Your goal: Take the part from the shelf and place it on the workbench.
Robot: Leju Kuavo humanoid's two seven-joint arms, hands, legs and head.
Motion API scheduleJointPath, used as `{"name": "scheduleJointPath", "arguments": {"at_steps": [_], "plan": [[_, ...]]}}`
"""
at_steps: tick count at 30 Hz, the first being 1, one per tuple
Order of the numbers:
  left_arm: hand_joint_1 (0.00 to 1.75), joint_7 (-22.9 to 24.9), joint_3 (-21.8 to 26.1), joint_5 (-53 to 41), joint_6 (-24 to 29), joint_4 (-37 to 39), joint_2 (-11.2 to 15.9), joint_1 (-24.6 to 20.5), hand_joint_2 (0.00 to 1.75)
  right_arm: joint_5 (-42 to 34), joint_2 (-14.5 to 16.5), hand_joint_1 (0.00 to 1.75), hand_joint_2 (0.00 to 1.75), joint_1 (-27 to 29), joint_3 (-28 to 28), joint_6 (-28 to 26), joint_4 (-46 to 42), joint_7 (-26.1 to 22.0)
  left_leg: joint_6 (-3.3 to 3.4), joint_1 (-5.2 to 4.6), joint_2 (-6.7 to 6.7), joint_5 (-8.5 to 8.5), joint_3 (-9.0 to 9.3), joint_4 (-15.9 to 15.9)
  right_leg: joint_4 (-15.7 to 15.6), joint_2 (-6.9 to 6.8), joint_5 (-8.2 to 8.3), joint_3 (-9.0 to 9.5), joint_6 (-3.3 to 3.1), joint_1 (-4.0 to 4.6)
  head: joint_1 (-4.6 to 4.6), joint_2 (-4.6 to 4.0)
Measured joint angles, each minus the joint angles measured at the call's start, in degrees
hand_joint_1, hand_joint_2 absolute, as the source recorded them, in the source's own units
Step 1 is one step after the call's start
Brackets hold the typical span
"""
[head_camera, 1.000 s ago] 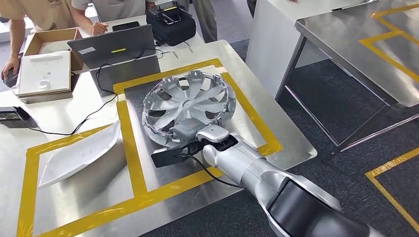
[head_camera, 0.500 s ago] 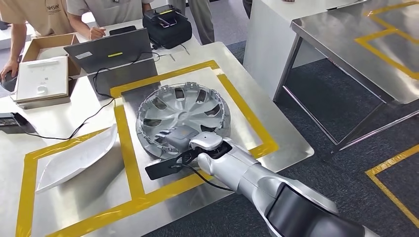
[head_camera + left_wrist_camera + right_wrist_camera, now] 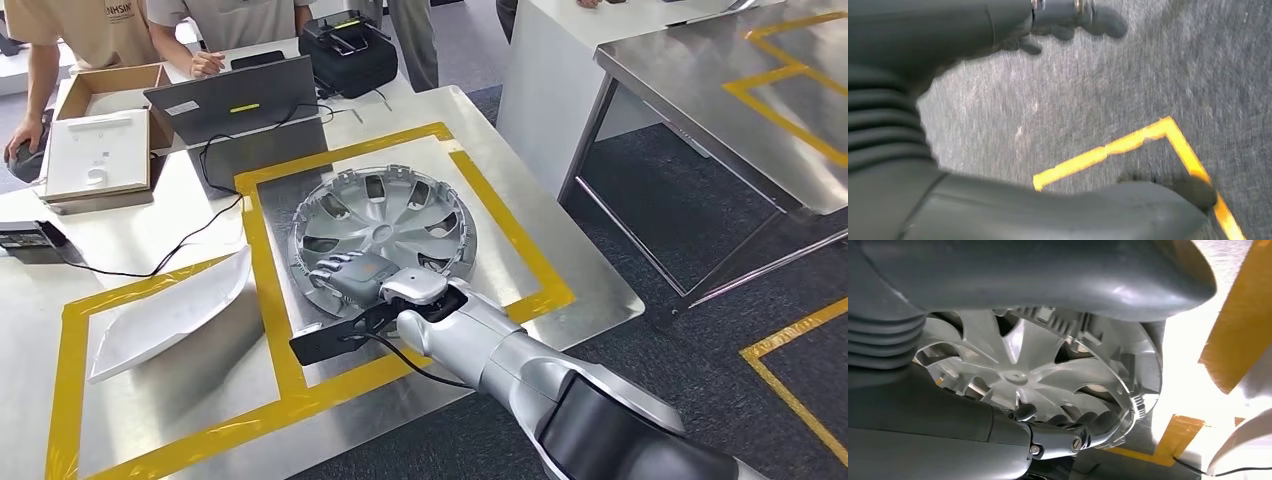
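On the workbench point(image 3: 590, 290), inside the yellow tape square point(image 3: 515, 240): a silver wheel cover point(image 3: 385, 225).
Right hand point(image 3: 350, 275) is open over its near rim; left hand point(image 3: 1068, 20) hangs over carpet, fingers spread, empty.

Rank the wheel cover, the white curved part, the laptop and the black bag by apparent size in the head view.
1. Wheel cover, largest.
2. White curved part and laptop: too alike to rank, and the laptop sits farther away.
3. Black bag, smallest, also farthest.

Right hand point(image 3: 350, 278) outstretched, fingers curled; left hand point(image 3: 998, 30) hangs, fingers apart.
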Motion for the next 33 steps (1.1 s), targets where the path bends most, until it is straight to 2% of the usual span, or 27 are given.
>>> {"name": "scheduleJointPath", "arguments": {"at_steps": [2, 4, 6, 8, 9, 10, 11, 13, 14, 15, 17, 22, 26, 30, 33], "plan": [[0.0, 0.0, 0.0, 0.0, 0.0, 0.0, 0.0, 0.0, 0.0, -0.5, 0.0, 0.0, 0.87, -0.1, 0.1, -0.1, 0.0, 0.3, -0.81, -0.02, 0.02, 0.17, 0.06, -0.3, -0.7, 0.05, 0.09, 0.1, -0.27, 0.19, 0.03, 0.0], [0.0, 0.0, 0.0, -0.1, -0.1, 0.0, 0.1, 0.0, 0.0, -1.1, 0.0, 0.0, 1.75, -0.2, 0.1, -0.1, 0.0, 0.6, -1.45, 0.06, 0.09, -0.25, -0.15, 0.1, -1.2, 0.04, 0.54, 0.43, -0.85, -0.09, 0.0, 0.0], [0.0, 0.0, 0.0, -0.2, -0.3, 0.0, 0.1, -0.1, 0.0, -1.5, 0.0, 0.0, 1.75, -0.4, 0.2, 0.0, 0.0, 0.7, -1.89, 0.14, 0.13, -2.79, -1.94, 4.1, -1.6, -0.03, 0.9, 0.69, -1.34, -0.4, -0.1, 0.0], [0.0, 0.1, 0.0, -0.4, -0.5, 0.0, 0.1, 0.0, 0.0, -2.0, 0.0, 0.0, 1.75, -0.4, 0.2, 0.2, 0.0, 0.9, -2.33, 0.2, 0.12, -6.28, -5.19, 11.4, -1.6, -0.05, 0.88, 0.65, -1.61, -0.41, -0.15, 0.0], [0.0, 0.1, 0.0, -0.5, -0.5, 0.0, 0.2, 0.0, 0.0, -2.1, 0.0, 0.0, 1.75, -0.3, 0.2, 0.3, 0.0, 1.3, -2.62, 0.3, 0.12, -7.08, -6.38, 14.1, -1.5, -0.07, 0.85, 0.63, -1.69, -0.42, -0.14, 0.0], [0.0, 0.2, 0.0, -0.5, -0.5, 0.0, 0.3, 0.1, 0.0, -2.0, -0.1, 0.0, 1.75, -0.2, 0.3, 0.2, 0.0, 1.7, -2.98, 0.47, 0.13, -6.82, -6.7, 14.9, -1.4, -0.07, 0.8, 0.6, -1.75, -0.48, -0.14, 0.0], [0.0, 0.2, 0.0, -0.5, -0.4, 0.0, 0.3, 0.1, 0.0, -2.0, -0.1, 0.0, 1.31, -0.1, 0.3, 0.1, 0.0, 2.0, -3.42, 0.74, 0.16, -5.52, -5.9, 13.4, -1.3, -0.05, 0.72, 0.59, -1.72, -0.59, -0.14, 0.0], [0.0, 0.1, 0.0, -0.6, -0.4, 0.0, 0.3, 0.1, 0.0, -2.4, -0.1, 0.0, 0.44, -0.2, 0.3, 0.0, 0.0, 2.4, -4.48, 1.41, 0.27, -2.19, -2.03, 6.2, -0.6, 0.05, 0.3, 0.45, -1.32, -0.83, -0.15, 0.0], [0.0, 0.0, 0.0, -0.6, -0.4, 0.0, 0.2, 0.0, 0.0, -2.8, -0.1, 0.0, 0.0, -0.3, 0.4, 0.0, 0.0, 2.4, -4.28, 1.64, 0.14, -1.14, -0.37, 2.9, 0.0, 0.12, -0.06, 0.23, -1.02, -0.75, -0.21, 0.0], [0.0, 0.0, 0.0, -0.7, -0.4, 0.0, 0.1, 0.0, 0.0, -3.1, -0.1, 0.0, 0.0, -0.3, 0.4, 0.0, 0.0, 2.4, -3.91, 1.73, 0.04, -0.83, 0.62, 1.0, 0.5, 0.18, -0.26, -0.03, -0.78, -0.6, -0.21, 0.0], [0.0, 0.0, 0.0, -0.7, -0.3, 0.0, 0.0, -0.1, 0.0, -3.5, -0.1, 0.0, 0.0, -0.5, 0.4, -0.1, 0.0, 2.4, -2.67, 1.61, -0.23, -0.93, 0.78, 0.3, 0.7, 0.27, -0.32, -0.37, -0.54, -0.28, -0.23, 0.0], [0.0, 0.0, 0.0, -0.7, -0.1, 0.0, 0.0, 0.1, 0.0, -4.1, -0.2, 0.0, 0.0, -0.8, 0.5, -1.5, 0.0, 2.7, -2.28, 1.35, -0.28, -0.96, 0.61, 0.3, -0.2, 0.27, 0.23, -0.09, 0.13, -0.36, -0.18, 0.0], [0.0, -0.5, 0.0, -0.5, -0.1, 0.0, 0.0, 0.2, 0.0, -6.3, -0.5, 0.0, 0.0, -1.7, 0.1, -6.4, -1.9, 2.9, -2.16, 1.23, -0.26, -0.94, 0.58, 0.3, -0.3, 0.28, 0.39, -0.08, 0.42, -0.41, -0.2, 0.0], [0.0, -0.8, 0.1, -0.2, -0.5, 0.0, 0.2, 0.5, 0.0, -9.3, -2.9, 0.0, 0.0, -2.2, -3.2, -11.6, -11.6, 3.9, -2.11, 1.21, -0.27, -0.9, 0.58, 0.3, -0.4, 0.27, 0.43, -0.12, 0.54, -0.42, -0.2, 0.0], [0.0, -0.8, 0.2, -0.1, -0.3, 0.0, 0.2, 0.9, 0.0, -11.0, -5.1, 0.0, 0.0, -3.0, -7.4, -13.4, -21.1, 4.6, -2.11, 1.22, -0.26, -0.89, 0.62, 0.3, -0.3, 0.27, 0.43, -0.15, 0.54, -0.42, -0.21, 0.0]]}}
